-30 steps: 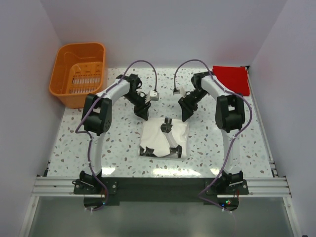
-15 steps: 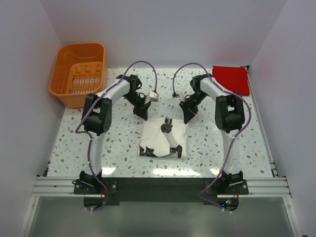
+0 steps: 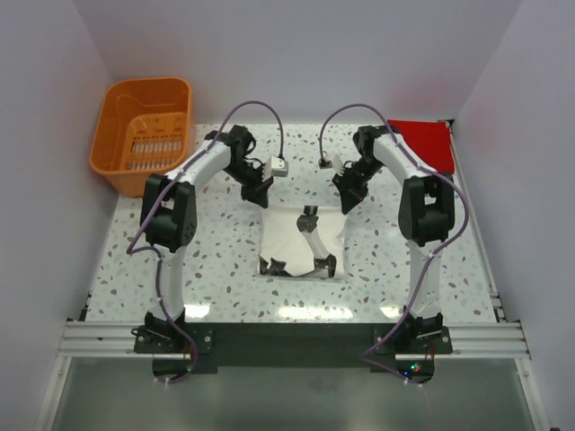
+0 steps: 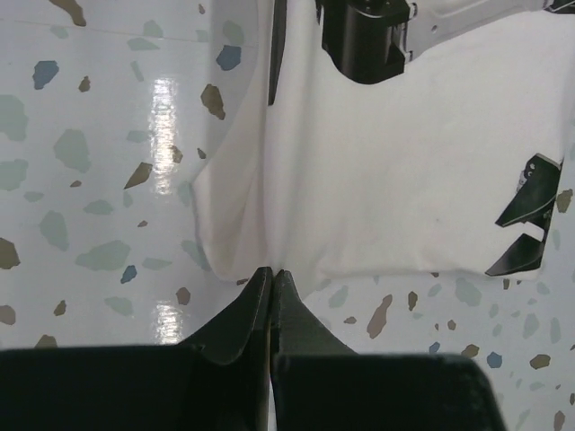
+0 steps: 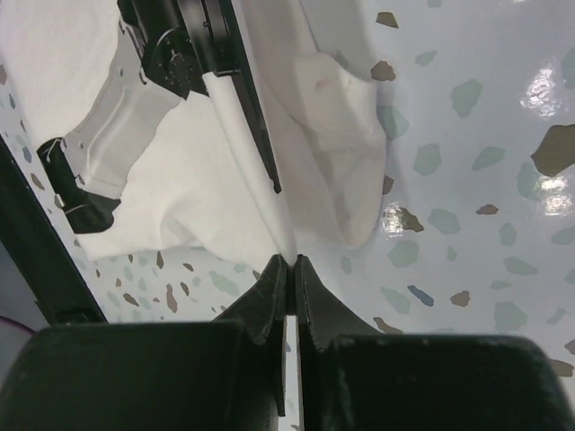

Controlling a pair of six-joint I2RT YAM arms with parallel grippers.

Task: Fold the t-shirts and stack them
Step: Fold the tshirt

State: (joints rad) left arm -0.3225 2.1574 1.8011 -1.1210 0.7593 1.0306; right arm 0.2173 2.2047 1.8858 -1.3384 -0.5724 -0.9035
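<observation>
From above, we see the cream-white t-shirt [image 3: 296,244] lying folded on the speckled table [image 3: 144,260] between the two arms; the left gripper [image 3: 261,199] and the right gripper [image 3: 349,204] sit at its far corners; the red t-shirt [image 3: 422,144] lies flat at the far right, the orange basket [image 3: 144,121] at the far left. At the left wrist, we see the jaws pressed together on the cream-white t-shirt's edge; at the right wrist, the jaws likewise pinch a fold of it.

Gap between left pincer [image 3: 261,199] and right pincer [image 3: 348,203]: white shirt's held edge, not passable. White shirt [image 3: 292,242] blocks the near side of both tips. Basket [image 3: 144,126] sits well outboard of left pincer; red shirt [image 3: 420,144] near right pincer, outboard and beyond.
</observation>
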